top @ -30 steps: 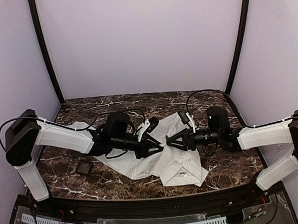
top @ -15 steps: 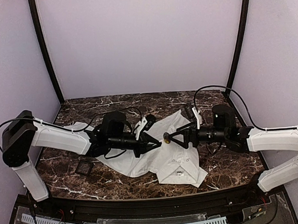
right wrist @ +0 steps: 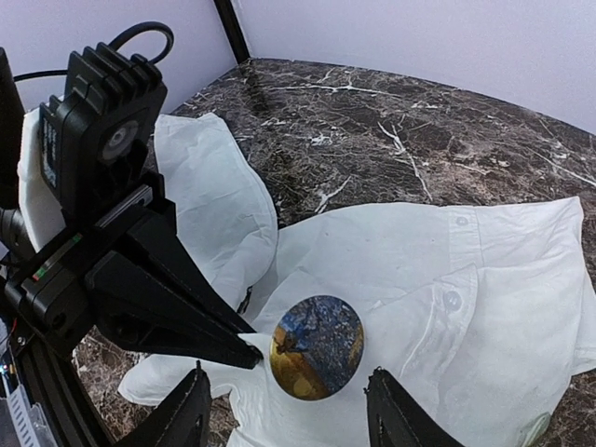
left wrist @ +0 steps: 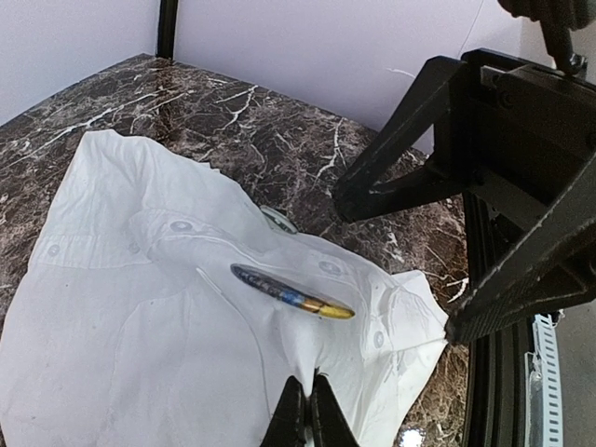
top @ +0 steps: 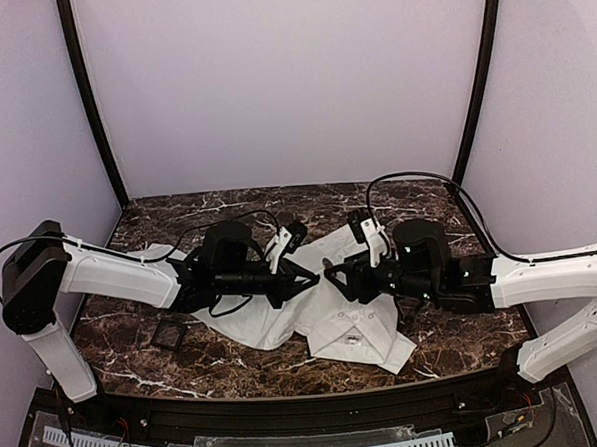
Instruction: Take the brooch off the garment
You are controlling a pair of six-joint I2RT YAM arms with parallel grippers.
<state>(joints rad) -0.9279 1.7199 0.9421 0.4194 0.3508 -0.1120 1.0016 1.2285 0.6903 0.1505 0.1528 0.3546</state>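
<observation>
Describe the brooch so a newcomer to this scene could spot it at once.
A white shirt lies crumpled on the marble table. The brooch sits on it, between the fingers of the open right gripper. Unlike the white buttons, it is a larger shiny blue-and-gold disc.

White shells over black joints cover the left arm (top: pixel 121 276) and right arm (top: pixel 547 276). The left gripper (left wrist: pixel 303 407) and right gripper (right wrist: pixel 287 377) are black and angular. A thin black cable (top: pixel 421 175) is perhaps zip-tied.

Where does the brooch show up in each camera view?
Top external: brooch is a tiny speck at the centre of the picture.
Left wrist: centre, seen edge-on as a thin sliver.
Right wrist: lower centre, a full round disc.
Shared landmark: the white shirt it sits on.
</observation>
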